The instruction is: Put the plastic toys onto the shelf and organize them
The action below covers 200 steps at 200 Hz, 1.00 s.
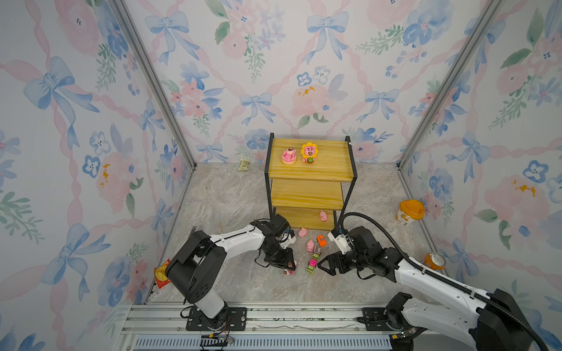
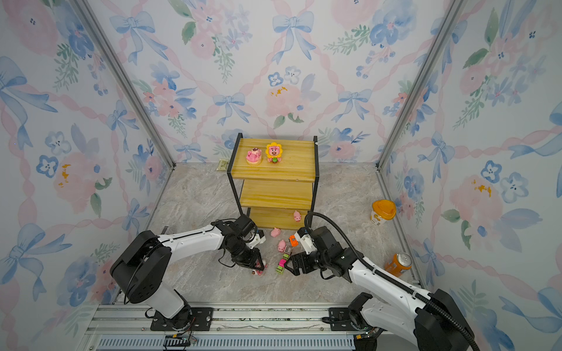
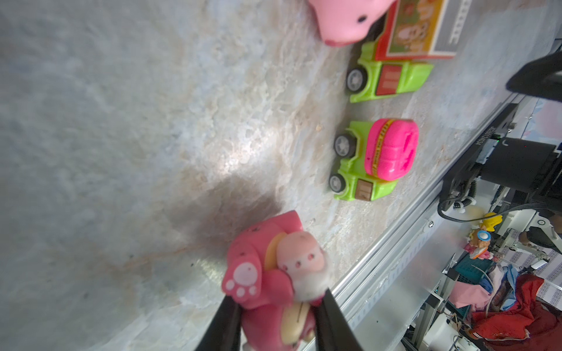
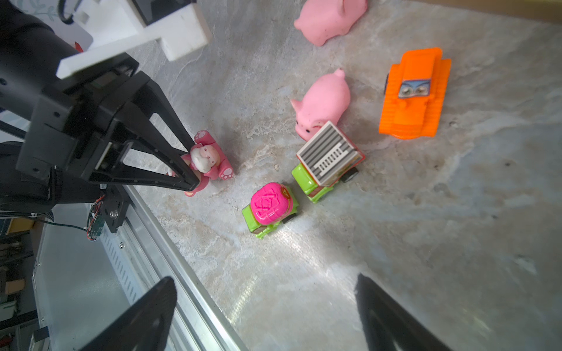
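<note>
Near the bench's front edge: my left gripper [image 4: 194, 165] on the fallen pink bear [image 4: 209, 158], my right gripper [image 4: 265, 278] empty.
Left fingers [image 3: 226, 322] press both sides of the bear, gripping it while it lies on the bench [image 1: 231, 194]; right jaws stand wide apart, just beside the pink-green car [image 4: 270, 206], touching nothing. Behind that car sit the red-green truck [image 4: 328, 158], with a pig [image 4: 325, 103] touching its box, the orange car [image 4: 413, 94] and a second pig [image 4: 331, 18], all on the bench before the shelf [image 1: 307, 194]. The shelf stands at the middle of the bench's rear edge: a seated bear [image 1: 289, 156] and the sunflower bear [image 1: 309, 153] upright on its top board, a third pig [image 1: 323, 216] near the bottom board's right end.
</note>
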### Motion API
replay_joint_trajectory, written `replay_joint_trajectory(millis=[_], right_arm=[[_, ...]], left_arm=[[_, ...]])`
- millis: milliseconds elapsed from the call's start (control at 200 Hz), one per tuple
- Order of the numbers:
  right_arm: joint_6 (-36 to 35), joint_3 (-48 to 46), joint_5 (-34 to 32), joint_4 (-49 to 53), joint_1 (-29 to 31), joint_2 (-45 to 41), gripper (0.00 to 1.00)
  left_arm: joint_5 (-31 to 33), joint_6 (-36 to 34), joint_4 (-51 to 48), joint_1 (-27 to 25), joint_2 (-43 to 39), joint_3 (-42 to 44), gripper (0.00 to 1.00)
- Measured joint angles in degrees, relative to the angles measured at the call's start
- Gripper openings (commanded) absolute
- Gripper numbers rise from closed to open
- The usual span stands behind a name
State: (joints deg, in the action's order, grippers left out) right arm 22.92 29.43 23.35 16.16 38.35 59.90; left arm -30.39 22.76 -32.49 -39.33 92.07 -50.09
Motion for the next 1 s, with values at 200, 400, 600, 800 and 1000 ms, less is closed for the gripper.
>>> replay_joint_trajectory(millis=[200,400,600,800,1000], right_arm=[[-0.04,0.00,0.00,-0.17,0.00,0.17,0.96],[-0.02,0.00,0.00,-0.39,0.00,0.74,0.96],[0.00,0.00,0.00,-0.52,0.00,1.64,0.96],[0.00,0.02,0.00,-0.83,0.13,3.04,0.96],[0.02,0.48,-0.02,-1.09,1.11,4.96,0.96]], left_arm=[[-0.02,0.26,-0.02,0.04,-0.68,0.07,0.96],[0.66,0.26,-0.11,0.04,-2.89,0.68,0.98],[1.86,0.26,0.00,0.17,-7.19,2.71,0.98],[4.31,1.03,-0.33,0.09,-10.86,6.64,0.98],[6.67,3.21,-0.35,-0.55,-17.35,10.54,0.89]])
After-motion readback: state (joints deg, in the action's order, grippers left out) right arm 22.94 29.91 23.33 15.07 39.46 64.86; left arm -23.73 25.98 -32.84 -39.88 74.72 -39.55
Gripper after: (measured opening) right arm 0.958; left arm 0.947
